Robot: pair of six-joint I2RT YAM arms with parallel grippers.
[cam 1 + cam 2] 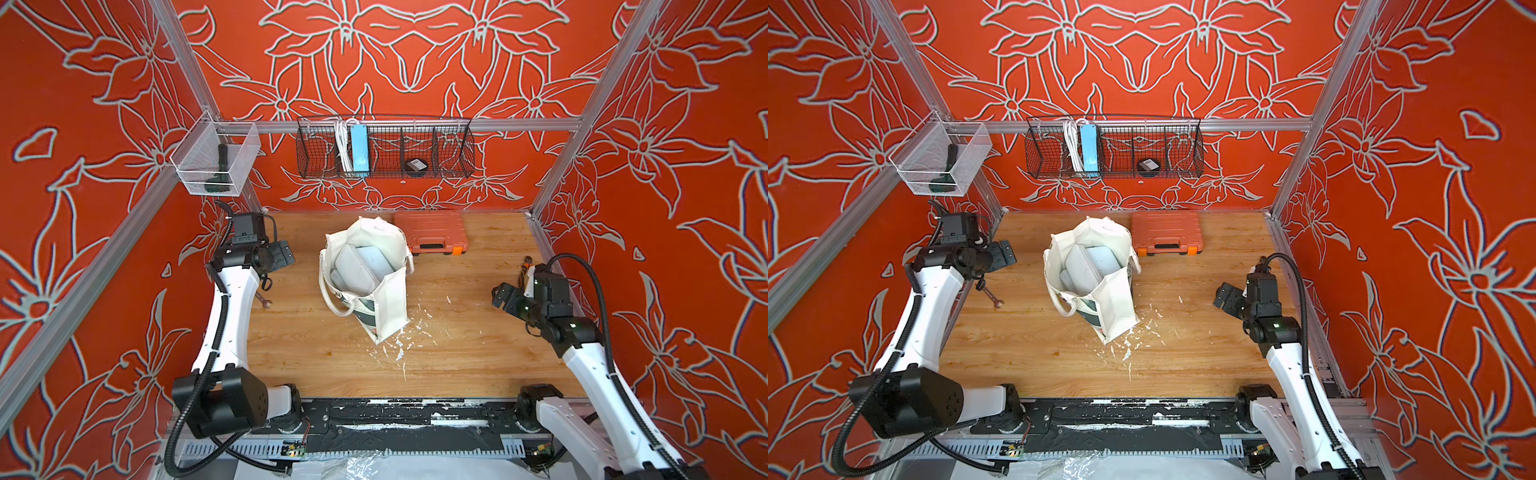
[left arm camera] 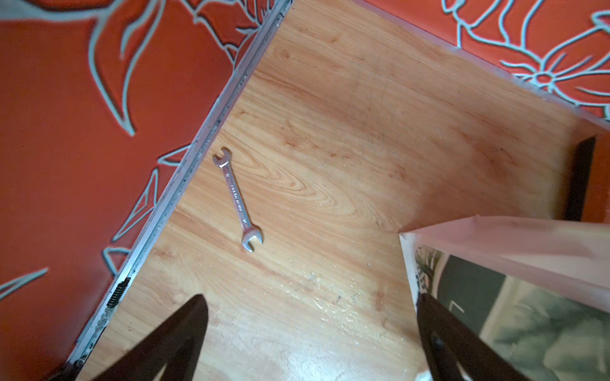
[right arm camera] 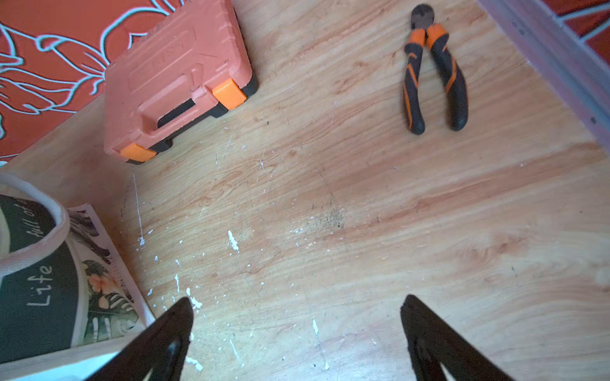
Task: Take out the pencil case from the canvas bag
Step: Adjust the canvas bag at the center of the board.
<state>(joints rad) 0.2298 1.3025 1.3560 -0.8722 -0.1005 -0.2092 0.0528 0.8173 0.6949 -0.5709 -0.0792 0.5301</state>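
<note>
The canvas bag stands upright mid-table with its mouth open and its flower print on the near face. Pale grey-blue flat cases lie inside it; I cannot tell which is the pencil case. My left gripper hovers open to the left of the bag, apart from it. In the left wrist view the left gripper holds nothing, with the bag's cream side just beyond one finger. My right gripper stands open and empty to the right, the bag's printed face beside it.
An orange tool case lies behind the bag on the right. A steel wrench rests by the left wall and orange-black pliers by the right wall. White flecks litter the wooden table in front of the bag. A wire basket hangs on the back wall.
</note>
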